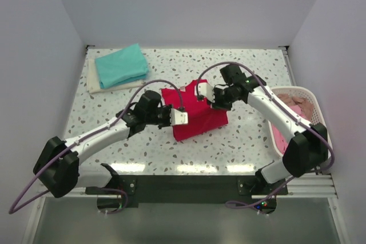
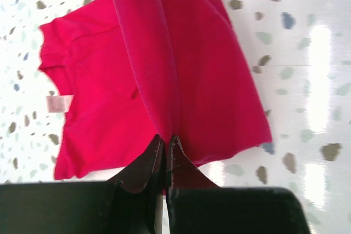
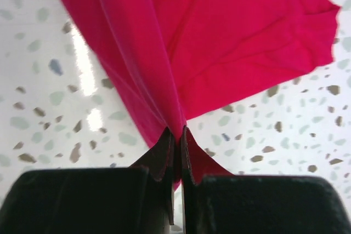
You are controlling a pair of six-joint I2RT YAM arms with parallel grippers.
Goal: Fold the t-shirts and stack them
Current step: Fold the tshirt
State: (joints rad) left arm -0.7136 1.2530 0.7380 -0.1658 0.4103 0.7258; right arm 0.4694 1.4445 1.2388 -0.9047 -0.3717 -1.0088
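Cloth folds are pinched by the left hand (image 2: pixel 166 138) and right hand (image 3: pixel 176 130), part-raising the soft, limp crimson-red cotton t-shirt (image 1: pixel 198 120) lying mid speckled tabletop (image 1: pixel 240 148); hemmed edges likely give the surest hold.

With the partly folded t-shirt (image 1: pixel 197 119) on the table (image 1: pixel 240 147) as reference, a stack of two folded t-shirts (image 1: pixel 120 66) lies behind it to the left, the basket (image 1: pixel 291 88) holding further t-shirts (image 1: pixel 300 106) stands to its right, and the left gripper (image 2: pixel 167 138) and right gripper (image 3: pixel 176 131) clamp its left and right edges.
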